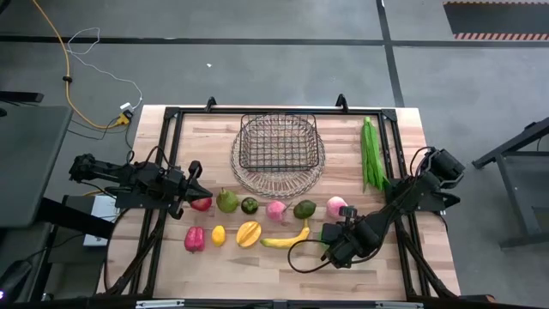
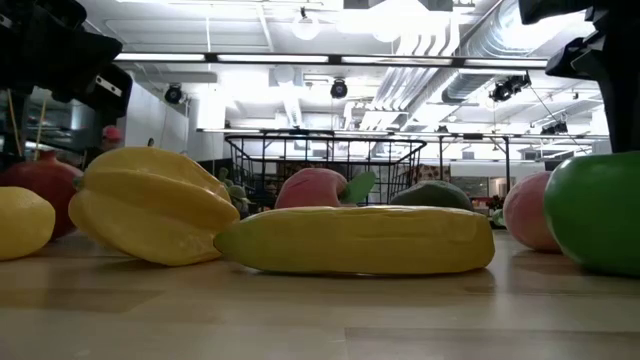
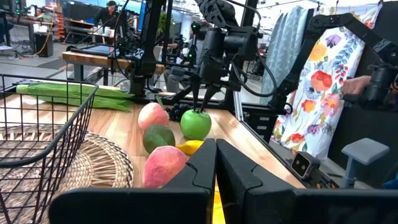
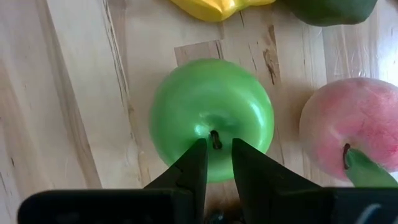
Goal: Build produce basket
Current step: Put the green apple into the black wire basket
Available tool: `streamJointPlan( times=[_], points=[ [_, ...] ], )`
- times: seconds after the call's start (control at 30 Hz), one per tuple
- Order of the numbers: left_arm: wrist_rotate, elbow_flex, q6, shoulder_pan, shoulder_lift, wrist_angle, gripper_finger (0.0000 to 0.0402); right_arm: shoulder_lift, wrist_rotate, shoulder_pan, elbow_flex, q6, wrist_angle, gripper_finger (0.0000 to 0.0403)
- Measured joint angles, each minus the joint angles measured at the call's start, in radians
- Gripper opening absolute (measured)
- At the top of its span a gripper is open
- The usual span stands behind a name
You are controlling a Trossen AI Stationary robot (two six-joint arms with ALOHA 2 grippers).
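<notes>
A green apple (image 4: 211,115) stands on the table near its right front, also seen in the left wrist view (image 3: 195,124) and the low view (image 2: 600,215). My right gripper (image 4: 217,155) points down on its top, nearly shut around the stem. My left gripper (image 3: 216,155) is shut, level at the table's left side (image 1: 199,190), touching nothing. The dark wire basket (image 1: 243,142) stands on a round woven part at the far middle. Produce lies in two rows in front of it: banana (image 1: 286,240), starfruit (image 1: 249,233), lemon (image 1: 219,234), red pepper (image 1: 195,239), peaches (image 1: 336,207). My right gripper has the green apple's short dark stem (image 4: 215,138) between its two fingertips, at the hollow on top of the fruit. The fingers come from above, pointing almost straight down. The apple stands upright with its underside on the table.
A long green husk (image 1: 370,154) lies along the table's right side beside the basket. A pink peach (image 4: 357,127) sits close to the apple, and the banana's end (image 4: 214,7) and a dark green fruit (image 4: 329,9) lie just beyond it. Bare wood shows at the near edge.
</notes>
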Motion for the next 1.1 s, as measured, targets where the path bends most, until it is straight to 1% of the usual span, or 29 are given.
streamJointPlan(
  times=[0.13,0.3,0.43,0.57,0.77,0.9,1.1],
  points=[
    [0.0,0.0,0.0,0.0,0.0,0.0,0.0,0.0,-0.003,0.0,0.0,0.0,0.0,0.0051],
    [0.0,0.0,0.0,0.0,0.0,0.0,0.0,0.002,-0.005,0.0,0.0,-0.001,0.0,0.0007],
    [0.0,0.0,0.0,0.0,0.0,0.0,0.0,0.001,-0.011,0.0,0.0,-0.005,0.0,0.0009],
    [0.0,0.0,0.0,0.0,0.0,0.0,0.0,-0.016,-0.037,0.0,-0.003,-0.035,-0.002,0.0003],
    [0.0,0.0,0.0,0.0,0.0,0.0,0.0,-0.1,-0.034,0.0,-0.004,-0.055,0.008,0.0],
    [0.0,0.0,0.0,0.0,0.0,0.0,0.0,-0.169,-0.03,0.001,-0.003,-0.118,0.091,0.0001],
    [0.0,0.0,0.0,0.0,0.0,0.0,0.0,-0.248,0.041,-0.011,-0.003,-0.291,0.287,0.0001]
  ],
)
